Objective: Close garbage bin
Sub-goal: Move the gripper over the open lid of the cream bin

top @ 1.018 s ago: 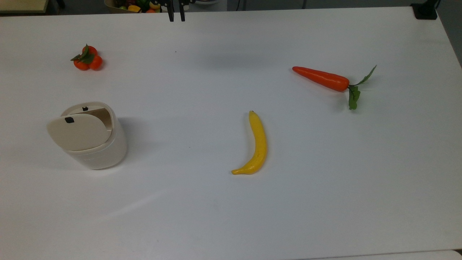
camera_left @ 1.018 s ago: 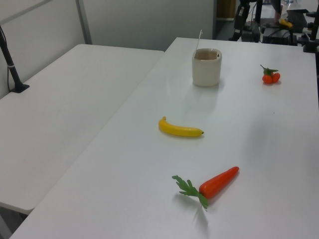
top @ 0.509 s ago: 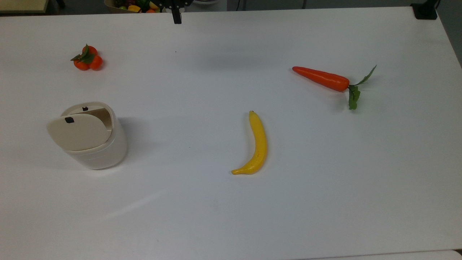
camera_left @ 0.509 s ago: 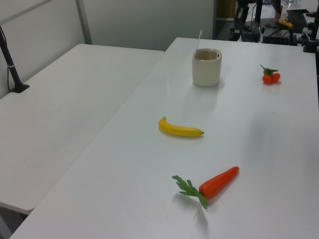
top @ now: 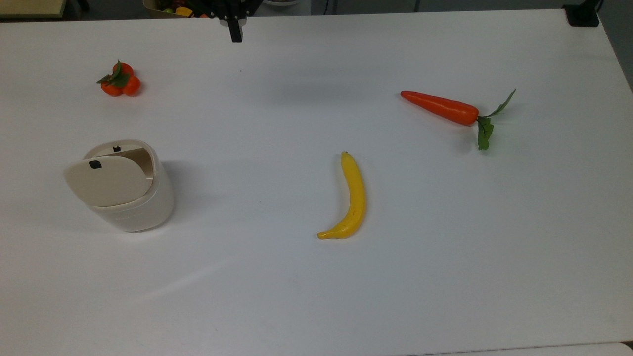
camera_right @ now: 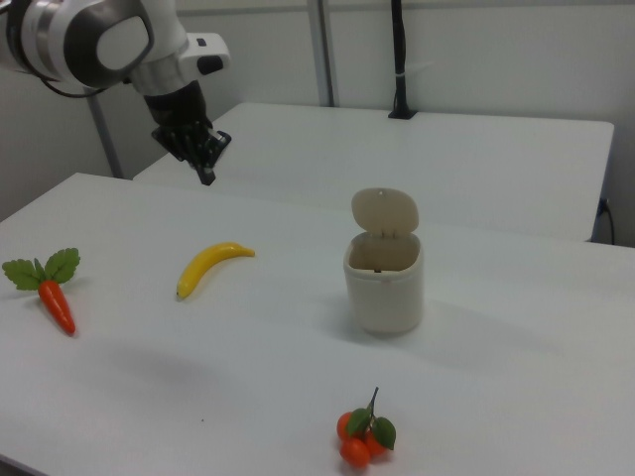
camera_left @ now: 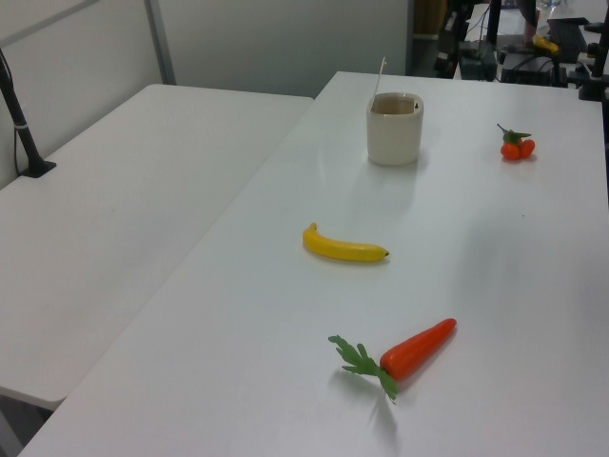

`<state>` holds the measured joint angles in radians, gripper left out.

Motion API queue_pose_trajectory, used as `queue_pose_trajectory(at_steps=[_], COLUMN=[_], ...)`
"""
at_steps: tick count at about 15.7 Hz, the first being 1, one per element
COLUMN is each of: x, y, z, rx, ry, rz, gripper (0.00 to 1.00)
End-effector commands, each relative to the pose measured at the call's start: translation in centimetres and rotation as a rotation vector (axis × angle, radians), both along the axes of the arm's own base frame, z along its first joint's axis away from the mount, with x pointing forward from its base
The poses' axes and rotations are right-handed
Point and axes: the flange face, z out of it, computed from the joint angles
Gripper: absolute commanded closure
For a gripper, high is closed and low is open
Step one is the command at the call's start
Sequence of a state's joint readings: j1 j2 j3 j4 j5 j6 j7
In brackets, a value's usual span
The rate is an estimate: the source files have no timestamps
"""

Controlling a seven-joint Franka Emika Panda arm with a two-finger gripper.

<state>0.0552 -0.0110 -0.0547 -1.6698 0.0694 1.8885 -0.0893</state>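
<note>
The garbage bin (top: 136, 210) is a cream tub at the top view's left, and its hinged lid (top: 106, 179) stands raised, leaving the mouth uncovered. In the right view the bin (camera_right: 384, 288) has its lid (camera_right: 385, 211) upright behind the opening. In the left view the bin (camera_left: 395, 131) stands at the table's far end. My gripper (top: 236, 35) hangs above the far table edge, well away from the bin, with its fingers together and nothing held. It points downward in the right view (camera_right: 206, 177), high above the banana.
On the white table (top: 296, 296) lie a yellow banana (top: 352, 198) in the middle, a carrot (top: 440, 108) at the top view's right, and a cluster of small orange fruits (top: 120, 81) behind the bin. A crate of produce (top: 173, 7) sits past the far edge.
The gripper's two fingers, apart a second ago, have come together. The gripper has shifted slightly to the top view's left and nearer. The bin and fruits have not moved.
</note>
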Motion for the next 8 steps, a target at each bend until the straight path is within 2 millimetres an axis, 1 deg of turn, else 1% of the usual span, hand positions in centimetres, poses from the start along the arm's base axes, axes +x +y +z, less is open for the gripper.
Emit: queue_pose_trajectory(at_steps=[1, 3, 6, 8], x=[1.5, 2.6, 4.3, 5.3], y=[-1.8, -3.8, -5.9, -6.9], z=[-0.1, 0.0, -0.4, -0.7], rx=[0.019, 0.015, 0.004, -0.002], ry=[-0.106, -0.183, -0.299, -0.363], rz=[-0.035, -0.077, -0.124, -0.148], gripper=[1.0, 1.0, 1.0, 1.0])
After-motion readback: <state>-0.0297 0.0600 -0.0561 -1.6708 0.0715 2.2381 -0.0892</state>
